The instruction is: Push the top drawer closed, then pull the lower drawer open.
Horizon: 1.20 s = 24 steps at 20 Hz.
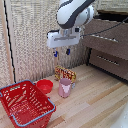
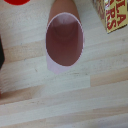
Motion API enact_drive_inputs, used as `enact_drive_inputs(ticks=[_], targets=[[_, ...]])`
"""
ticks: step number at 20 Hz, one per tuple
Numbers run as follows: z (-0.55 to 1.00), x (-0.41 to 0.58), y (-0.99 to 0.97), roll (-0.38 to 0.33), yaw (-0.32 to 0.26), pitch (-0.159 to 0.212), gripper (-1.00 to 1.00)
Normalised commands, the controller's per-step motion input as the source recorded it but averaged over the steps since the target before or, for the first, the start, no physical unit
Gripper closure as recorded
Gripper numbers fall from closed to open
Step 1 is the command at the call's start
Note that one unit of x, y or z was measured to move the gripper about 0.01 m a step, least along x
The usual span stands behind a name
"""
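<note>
Standing at the exterior view's right, the brown cabinet shows the top drawer [image 1: 107, 36] with its front jutting out a little over the lower drawer [image 1: 111, 63], which sits flush beneath it; each has a slim silver bar handle, though the upper one is hard to make out. The gripper [image 1: 62, 51] hangs well apart from both fronts, above the pink cup [image 2: 64, 41], which stands upright on the wooden worktop [image 1: 95, 100] directly beneath it in the wrist view. Its jaws look fully open and hold nothing.

The main risk, as I judge it, is the path across: a low sweep toward the cabinet could clip the cup or the yellow snack box [image 1: 65, 74] just behind it and tip them. Pushing the top front off-centre may skew it on its runners. On the lower bar, a shallow grip could slip off. The red bowl [image 1: 44, 86] and red basket [image 1: 25, 104] lie away from that route.
</note>
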Motion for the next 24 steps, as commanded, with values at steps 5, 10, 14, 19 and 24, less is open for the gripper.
enact_drive_inputs(ticks=[5,10,14,19,24], targets=[[-0.07,-0.479,0.12,-0.061,0.106,-0.008,-1.0],[-0.02,-0.551,0.0,-0.068,0.121,-0.009,-1.0],[0.04,-0.169,-0.04,-0.22,0.2,-0.034,-1.0],[0.08,-0.102,-0.16,-0.26,0.217,-0.116,-1.0],[0.08,-0.107,-0.17,-0.246,0.218,-0.158,-1.0]])
